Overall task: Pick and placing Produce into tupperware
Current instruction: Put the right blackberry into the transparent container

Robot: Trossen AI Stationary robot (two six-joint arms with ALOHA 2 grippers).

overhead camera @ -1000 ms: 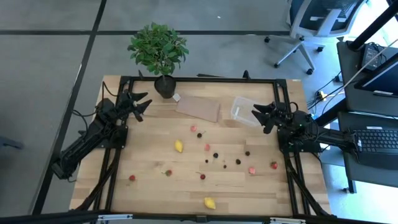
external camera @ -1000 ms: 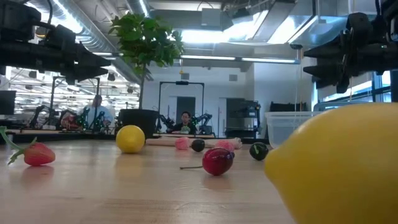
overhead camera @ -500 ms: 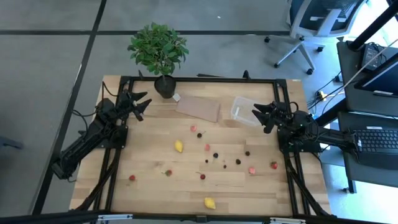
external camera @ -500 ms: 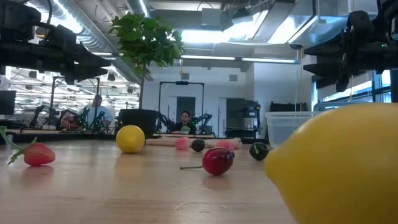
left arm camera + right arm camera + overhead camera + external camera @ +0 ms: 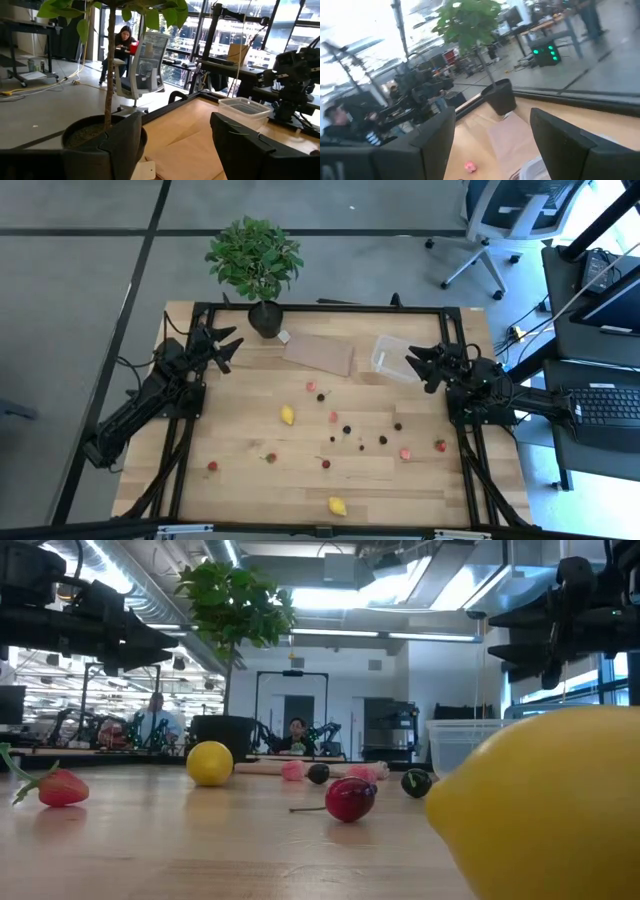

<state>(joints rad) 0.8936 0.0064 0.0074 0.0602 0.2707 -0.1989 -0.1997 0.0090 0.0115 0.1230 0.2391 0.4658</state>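
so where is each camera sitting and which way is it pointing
high view: overhead, straight down on the table; both arms show, left gripper, right gripper, both open.
low view: table height, looking level past a lemon; arms overhead.
left wrist view: over its own fingers toward the potted plant and tub.
right wrist view: over its fingers toward the plant.
Shared: both wrist views show the plant.

Floor: grey, crossed by dark lines. Office chair, white frame and blue seat, stands beyond the table's far right corner. Desk with laptop at right. Ceiling: exposed ducts and strip lights. Large windows behind a second office chair. Seated person in the distance.
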